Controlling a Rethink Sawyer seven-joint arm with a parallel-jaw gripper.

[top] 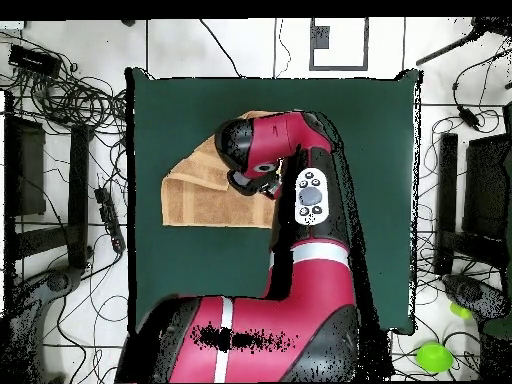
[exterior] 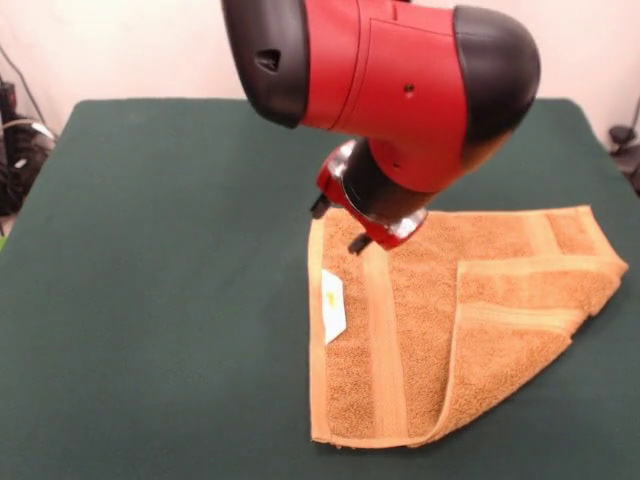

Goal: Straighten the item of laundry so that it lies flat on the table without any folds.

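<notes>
The tan-orange towel (exterior: 400, 330) lies on the dark green table (exterior: 160, 260), right of centre in the front view. Its right part is folded over in a diagonal flap (exterior: 520, 300), so the towel is not flat. A woven band (exterior: 385, 340) runs along it, and the white care tag (exterior: 333, 305) sits at its left edge. My gripper (exterior: 365, 215) hangs under the red and black arm (exterior: 400, 70), low over the towel's far left corner. It is open and does not touch the cloth. In the overhead view the arm (top: 265, 150) covers part of the towel (top: 205, 195).
The table's green cloth (top: 200, 110) extends well beyond the towel on all sides. Cables and equipment (top: 70, 100) lie on the floor around the table. A green object (top: 436, 356) lies on the floor near the robot's base.
</notes>
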